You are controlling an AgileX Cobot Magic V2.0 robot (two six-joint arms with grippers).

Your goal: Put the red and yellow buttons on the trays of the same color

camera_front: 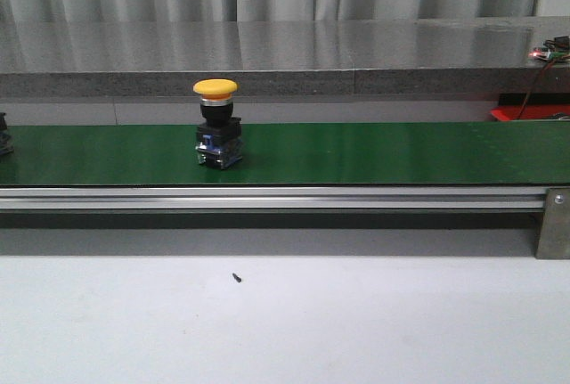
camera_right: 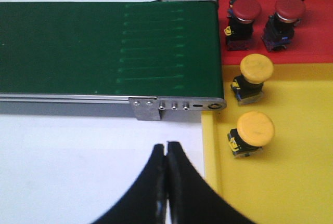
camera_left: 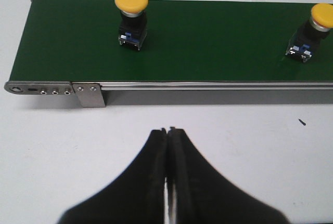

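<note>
Both arms' fingers point(camera_left: 167, 130) point(camera_right: 166, 145) pressed together, second yellow button point(camera_left: 314, 30) cut off at frame edge

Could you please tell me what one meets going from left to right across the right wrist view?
Green conveyor belt → shut black right claw → two yellow mushroom-head buttons on the yellow tray.

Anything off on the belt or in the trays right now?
Nothing stands out. Both yellow buttons stand upright on the green belt. Red tray holds only red buttons, yellow tray only yellow ones. Only oddity: small dark speck on the table.
</note>
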